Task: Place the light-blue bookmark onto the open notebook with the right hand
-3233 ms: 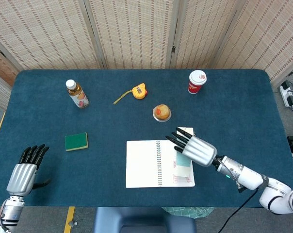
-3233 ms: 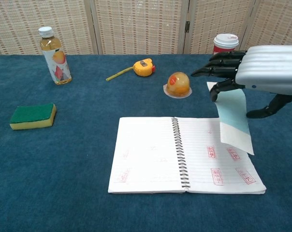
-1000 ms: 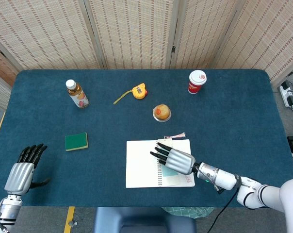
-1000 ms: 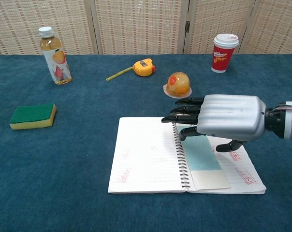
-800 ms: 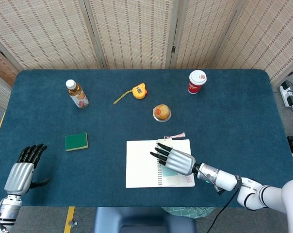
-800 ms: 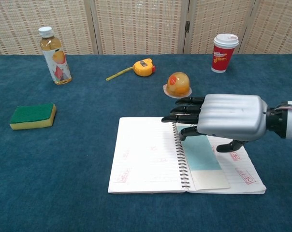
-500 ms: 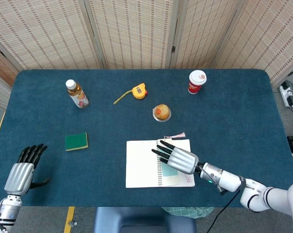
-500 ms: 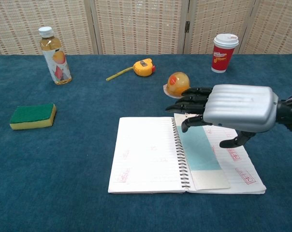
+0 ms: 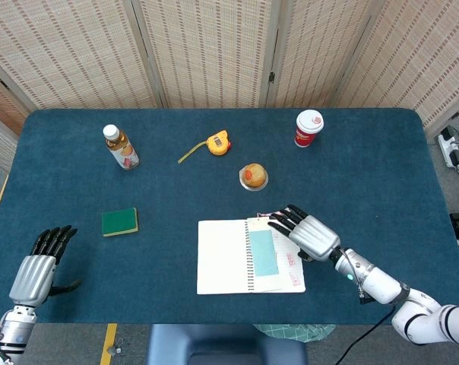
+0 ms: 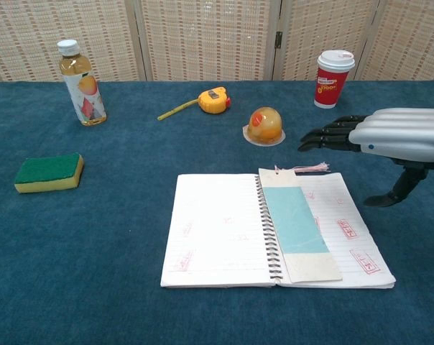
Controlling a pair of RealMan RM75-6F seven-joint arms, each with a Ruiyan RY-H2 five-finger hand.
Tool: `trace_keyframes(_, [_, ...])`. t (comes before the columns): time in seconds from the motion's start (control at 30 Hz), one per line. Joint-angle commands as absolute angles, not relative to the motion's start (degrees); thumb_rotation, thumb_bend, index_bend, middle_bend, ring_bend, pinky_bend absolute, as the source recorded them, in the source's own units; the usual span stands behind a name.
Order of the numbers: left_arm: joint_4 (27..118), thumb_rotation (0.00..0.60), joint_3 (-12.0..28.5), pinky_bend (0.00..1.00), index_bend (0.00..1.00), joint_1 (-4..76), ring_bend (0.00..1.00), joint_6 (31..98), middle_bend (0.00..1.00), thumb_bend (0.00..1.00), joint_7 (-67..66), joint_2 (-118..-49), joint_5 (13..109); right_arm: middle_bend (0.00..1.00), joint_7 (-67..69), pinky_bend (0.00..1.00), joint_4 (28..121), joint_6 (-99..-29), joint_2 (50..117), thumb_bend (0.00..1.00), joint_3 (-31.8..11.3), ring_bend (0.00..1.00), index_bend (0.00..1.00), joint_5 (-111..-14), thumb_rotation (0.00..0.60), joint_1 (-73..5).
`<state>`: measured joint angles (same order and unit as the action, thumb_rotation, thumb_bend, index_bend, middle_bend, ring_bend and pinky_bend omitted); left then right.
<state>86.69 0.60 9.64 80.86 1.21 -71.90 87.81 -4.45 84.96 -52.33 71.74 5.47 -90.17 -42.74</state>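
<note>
Right hand (image 10: 389, 136) ribbed silver back, black fingers (image 10: 325, 138), white forearm, left hand (image 9: 38, 268) alike

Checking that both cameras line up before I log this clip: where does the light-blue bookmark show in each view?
Head view: light-blue bookmark lies low centre, on the open notebook's right page beside the spiral.
Chest view: bookmark lies lower centre-right, same page, tassel pointing right.
Shared landmark: the yellow-domed dessert cup just beyond the notebook.
</note>
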Motion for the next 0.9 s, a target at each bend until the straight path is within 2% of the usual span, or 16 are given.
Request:
trace_keyframes(0.03, [86.77, 0.600, 0.56, 0.06, 0.13, 9.69, 0.02, 80.73, 0.10, 0.13, 1.84, -71.65, 87.84, 0.50, -5.40, 0.60, 89.20, -47.51, 68.78, 0.38, 4.19, 0.57, 0.00, -85.80, 0.600, -43.55])
trace_keyframes(0.07, [86.77, 0.600, 0.55, 0.06, 0.13, 9.71, 0.02, 80.67, 0.10, 0.13, 2.08, -71.58, 87.83, 0.61, -5.68, 0.71, 90.43, -46.25, 68.14, 0.40, 3.99, 0.69, 0.00, -84.67, 0.600, -43.86])
trace_keyframes(0.13, [86.82, 0.600, 0.55, 0.06, 0.13, 9.74, 0.02, 80.67, 0.10, 0.13, 2.63, -71.40, 87.91, 0.77, -5.90, 0.86, 93.28, -43.44, 66.79, 0.44, 3.57, 0.86, 0.00, -82.21, 0.600, -44.65])
trace_keyframes(0.23, [86.94, 0.600, 0.56, 0.06, 0.13, 9.68, 0.02, 80.91, 0.10, 0.13, 3.36, -71.11, 88.06, 0.91, -5.49, 0.96, 96.87, -39.88, 65.16, 0.54, 2.81, 0.98, 0.00, -78.97, 0.600, -45.88])
trace_keyframes(0.37, [87.12, 0.600, 0.55, 0.06, 0.13, 9.55, 0.02, 81.26, 0.10, 0.13, 4.10, -70.78, 88.24, 0.99, -3.18, 1.00, 100.32, -34.20, 63.64, 0.65, 2.27, 1.00, 0.00, -74.40, 0.600, -47.67])
trace_keyframes(0.47, [87.13, 0.600, 0.54, 0.06, 0.13, 9.52, 0.02, 81.35, 0.10, 0.13, 4.28, -70.69, 88.30, 1.00, -2.43, 1.00, 101.16, -31.60, 63.07, 0.68, 2.18, 1.00, 0.00, -72.40, 0.600, -48.63])
trace_keyframes(0.6, [87.09, 0.600, 0.47, 0.06, 0.13, 9.63, 0.02, 81.03, 0.10, 0.13, 4.59, -70.66, 88.28, 1.00, -1.79, 1.00, 99.99, -27.54, 64.45, 0.68, 1.89, 1.00, 0.00, -68.21, 0.600, -50.53])
trace_keyframes(0.9, [86.86, 0.600, 0.66, 0.06, 0.13, 9.80, 0.02, 80.63, 0.10, 0.13, 5.67, -70.48, 87.88, 1.00, -2.91, 1.00, 96.68, -25.47, 68.02, 0.69, 1.38, 1.00, 0.00, -61.80, 0.600, -53.53])
